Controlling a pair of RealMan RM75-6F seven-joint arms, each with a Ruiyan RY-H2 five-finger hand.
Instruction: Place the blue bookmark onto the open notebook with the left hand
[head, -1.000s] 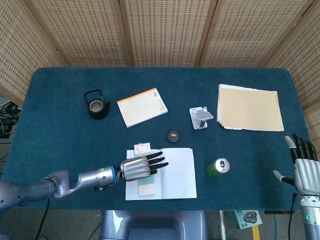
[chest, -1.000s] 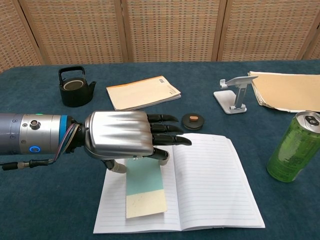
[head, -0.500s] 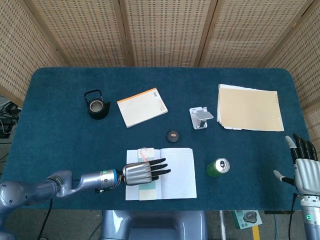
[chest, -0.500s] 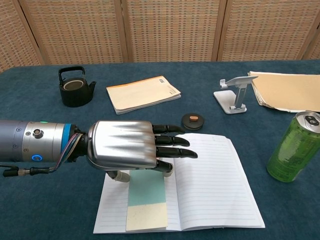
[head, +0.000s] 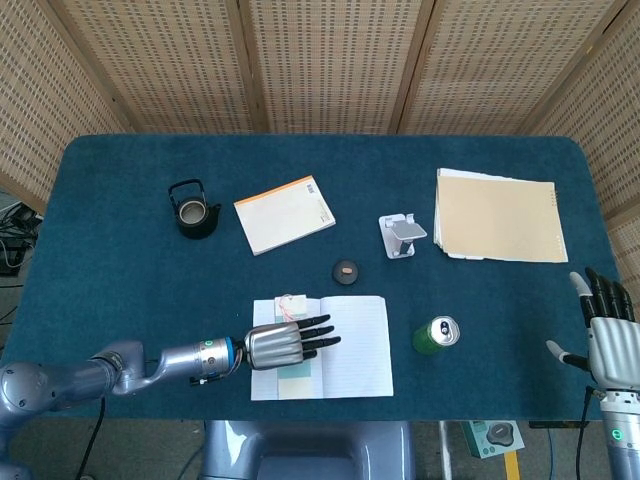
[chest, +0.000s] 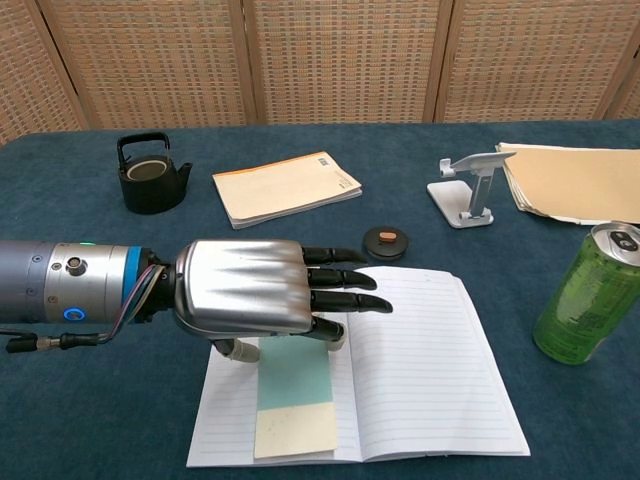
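The blue bookmark (chest: 293, 398) is now lying flat on the left page of the open notebook (chest: 430, 370), with its middle under our left hand (chest: 245, 288). We cannot tell whether the fingers (chest: 345, 301), reaching toward 3 o'clock, are pinching the bookmark or only covering it. Compared with one second ago, the hand and bookmark are sitting a little nearer to the front edge, and in the last half second almost nothing is changing. We are judging the placing nearly done. Our right hand (head: 608, 335) is waiting at 4 o'clock, fingers spread, holding nothing.
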